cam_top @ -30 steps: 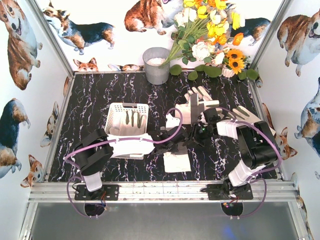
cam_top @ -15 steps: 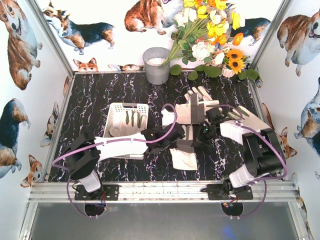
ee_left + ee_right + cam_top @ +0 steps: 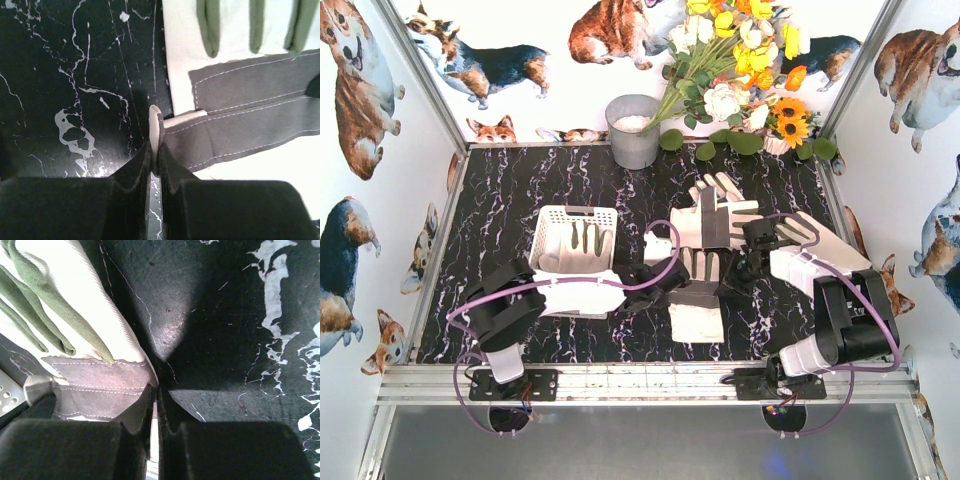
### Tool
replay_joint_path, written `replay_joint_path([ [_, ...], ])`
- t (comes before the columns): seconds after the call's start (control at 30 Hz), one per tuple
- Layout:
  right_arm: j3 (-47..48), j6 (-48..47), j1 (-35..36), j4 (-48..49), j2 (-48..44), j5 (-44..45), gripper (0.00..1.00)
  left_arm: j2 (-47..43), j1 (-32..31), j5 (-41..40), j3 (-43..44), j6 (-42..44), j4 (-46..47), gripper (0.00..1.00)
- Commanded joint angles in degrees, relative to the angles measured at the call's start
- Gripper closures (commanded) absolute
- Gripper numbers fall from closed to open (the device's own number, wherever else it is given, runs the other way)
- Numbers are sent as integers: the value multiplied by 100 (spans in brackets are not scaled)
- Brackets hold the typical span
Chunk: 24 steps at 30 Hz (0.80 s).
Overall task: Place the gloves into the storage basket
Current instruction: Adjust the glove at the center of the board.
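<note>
Gloves (image 3: pixel 705 225) lay overlapping on the table (image 3: pixel 510 190), just right of the basket (image 3: pixel 578 210). Left gripper (image 3: pixel 155 150) pinched a fold on the left edge of the near glove (image 3: pixel 698 320); right gripper (image 3: pixel 154 390) was clamped on its right edge, white cloth showing between the jaws.

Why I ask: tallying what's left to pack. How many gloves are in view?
5 gloves, more may be hidden: one in the storage basket, one mid-table pinched by left gripper and right gripper, two overlapping behind it, one far right partly under the right arm.
</note>
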Motion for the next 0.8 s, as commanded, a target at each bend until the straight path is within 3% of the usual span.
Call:
replay_joint_path([
  [0.0,-182,-75,-67,31,-65,810,100,249,2,-86,48,12,-496,100],
  [0.63,-187,-312,-67,275,-12,-74,100,204,-114,-289,-667,-381,-913,100],
  [0.67,-154,-359,-67,225,-20,-100,96,187,-121,-230,-694,-361,-805,99],
  [0.77,-47,-541,-67,-73,-176,19,77,122,-182,-111,-682,-206,-509,82],
])
